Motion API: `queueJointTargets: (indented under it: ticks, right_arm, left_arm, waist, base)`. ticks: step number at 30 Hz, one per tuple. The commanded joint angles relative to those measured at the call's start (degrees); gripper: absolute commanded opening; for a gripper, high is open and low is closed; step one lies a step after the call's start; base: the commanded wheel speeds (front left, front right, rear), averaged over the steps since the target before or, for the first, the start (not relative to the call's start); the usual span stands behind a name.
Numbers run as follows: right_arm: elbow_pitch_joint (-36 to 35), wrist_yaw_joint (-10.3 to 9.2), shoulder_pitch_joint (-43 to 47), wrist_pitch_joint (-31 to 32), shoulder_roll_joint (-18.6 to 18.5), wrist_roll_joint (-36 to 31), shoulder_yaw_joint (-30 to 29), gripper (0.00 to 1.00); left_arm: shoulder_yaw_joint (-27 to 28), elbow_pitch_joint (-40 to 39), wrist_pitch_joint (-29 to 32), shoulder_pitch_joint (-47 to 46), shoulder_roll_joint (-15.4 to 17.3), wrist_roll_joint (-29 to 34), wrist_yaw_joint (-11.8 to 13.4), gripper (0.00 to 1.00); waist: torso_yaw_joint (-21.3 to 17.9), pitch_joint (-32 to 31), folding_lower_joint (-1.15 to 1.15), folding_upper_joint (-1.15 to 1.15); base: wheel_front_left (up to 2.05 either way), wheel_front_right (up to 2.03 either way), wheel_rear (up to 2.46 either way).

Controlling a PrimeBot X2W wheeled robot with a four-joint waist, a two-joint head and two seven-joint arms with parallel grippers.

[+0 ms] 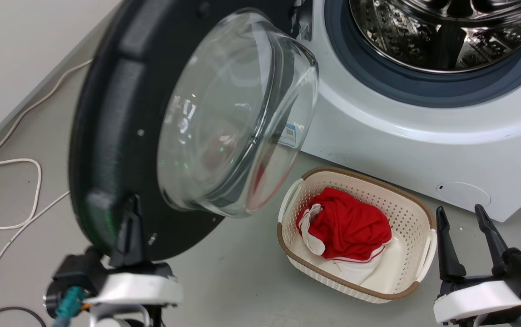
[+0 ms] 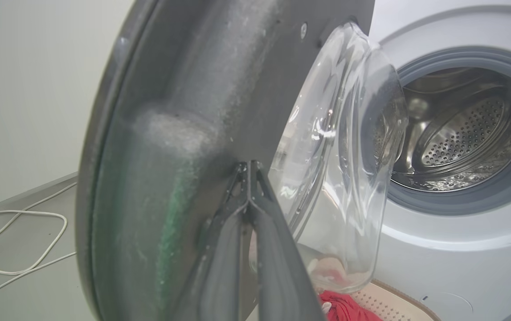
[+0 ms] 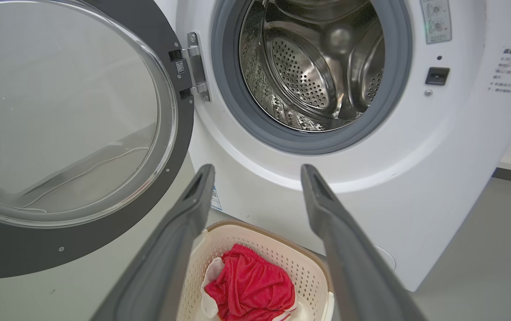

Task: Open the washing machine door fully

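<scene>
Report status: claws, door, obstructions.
Left claw shut, against inner face of washing machine door. Right claw open, free. Door swung wide. Laundry basket on floor beside it.

Washing machine door (image 1: 110, 136) top, drum (image 1: 437, 32) top — beyond head view's edge

A smooth grey floor (image 1: 242, 281) spreads around the cream laundry basket (image 1: 405, 213). Well left of the basket, a white cable (image 1: 40, 179) loops near a plain pale wall (image 1: 10, 54).

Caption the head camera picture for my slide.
Left claw, shut, at the inner side of the open washer door; right claw open beside a basket of red cloth.
</scene>
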Motion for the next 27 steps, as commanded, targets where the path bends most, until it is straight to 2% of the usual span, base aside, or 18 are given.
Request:
queueJointTargets:
  ticks: [1,6,17,21,27]
  right_arm:
    - [-0.09,-0.04,-0.84,0.07,0.09,-0.21,-0.07,1.0]
    - [0.04,-0.04,-1.33,0.35,0.09,-0.67,0.08,1.0]
    - [0.62,-0.04,-2.4,0.67,0.09,-0.76,0.34,1.0]
    - [1.2,-0.04,-2.67,0.18,0.09,-0.09,0.54,1.0]
    - [3.0,-0.04,-2.63,-0.98,0.09,1.46,0.99,1.0]
  left_arm:
    - [2.03,0.62,-0.41,-1.81,-0.15,-0.37,-0.4,0.0]
    - [8.59,3.78,-0.43,-5.81,-0.77,-0.53,-1.74,0.0]
    - [19.47,12.74,-0.31,-12.64,1.35,1.33,-5.51,0.0]
    - [21.57,15.54,-0.31,-13.7,2.02,2.35,-6.97,0.0]
    - [20.72,13.88,-0.32,-8.89,0.47,6.83,-7.61,0.0]
  waist:
    - [-0.08,0.35,0.0,0.0]
    - [-0.54,1.21,0.0,0.0]
    - [-2.72,2.08,0.0,0.0]
    - [-3.93,1.74,0.0,0.0]
    - [-6.61,-0.07,0.0,0.0]
  base:
    - [0.0,0.0,0.0]
    - [0.0,0.0,0.0]
    - [0.0,0.0,0.0]
    - [0.0,0.0,0.0]
    - [0.0,0.0,0.0]
